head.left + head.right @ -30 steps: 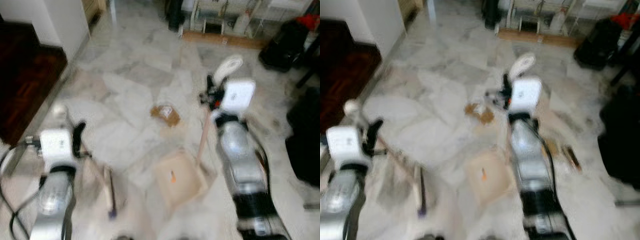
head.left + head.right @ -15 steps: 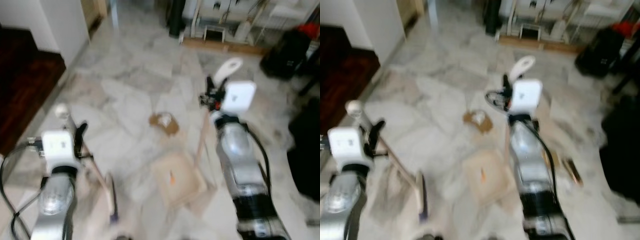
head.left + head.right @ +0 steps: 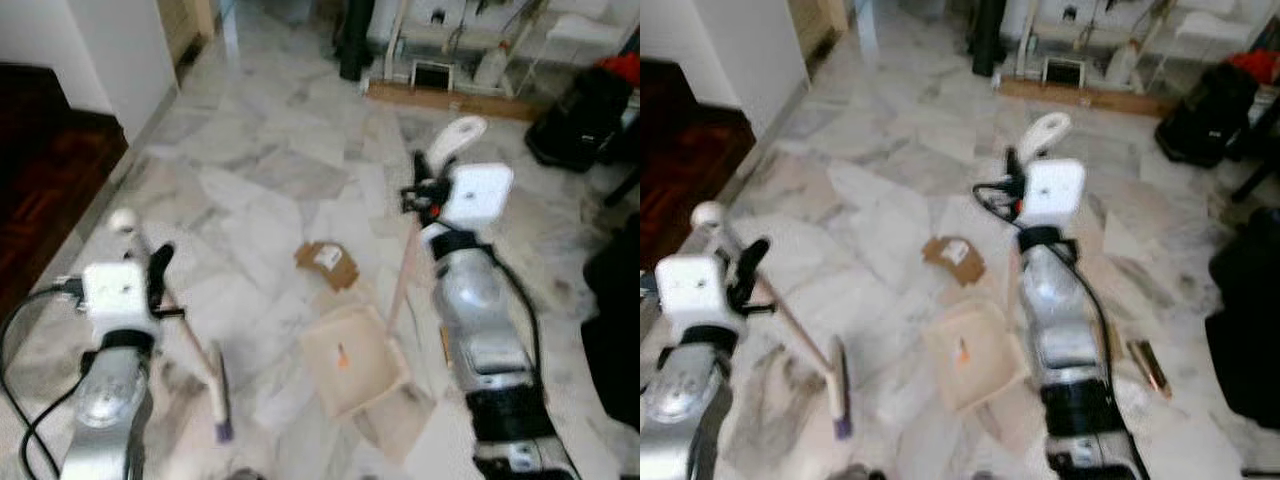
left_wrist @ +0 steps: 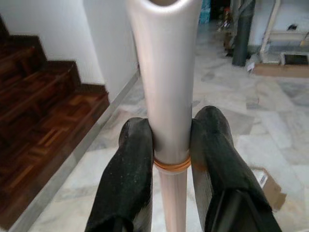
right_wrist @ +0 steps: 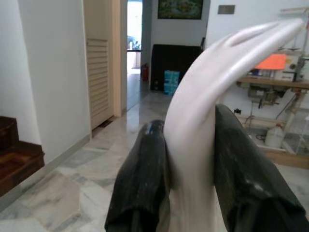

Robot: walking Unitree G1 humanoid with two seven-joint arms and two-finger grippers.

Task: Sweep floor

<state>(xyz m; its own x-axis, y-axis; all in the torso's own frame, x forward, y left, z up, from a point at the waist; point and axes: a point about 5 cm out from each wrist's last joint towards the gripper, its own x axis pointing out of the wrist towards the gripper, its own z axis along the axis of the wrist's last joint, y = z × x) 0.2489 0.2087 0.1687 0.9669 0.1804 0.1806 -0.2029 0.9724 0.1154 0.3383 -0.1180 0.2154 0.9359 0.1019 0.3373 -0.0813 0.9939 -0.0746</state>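
Left wrist view: left gripper point(image 4: 171, 145) pinches the pale, straight-handled broom point(image 4: 166, 87), black fingers point(image 4: 129, 169) pressed on both sides of the shaft. Broom head point(image 3: 218, 400) rests on the white marble floor point(image 3: 260, 170), near the beige plastic dustpan point(image 3: 352, 358), on its left. Right gripper point(image 5: 189, 159) clamps the dustpan's curved white handle top point(image 5: 212, 82). Crumpled brown cardboard scrap point(image 3: 327, 262) lies on the floor just beyond the dustpan, apart from it.

Dustpan point(image 3: 352, 358) on floor point(image 3: 260, 170), centre; cardboard scrap point(image 3: 327, 263) just behind it; broom point(image 3: 205, 375) left; stairs point(image 3: 45, 170) far left; shelving point(image 3: 470, 40) behind.
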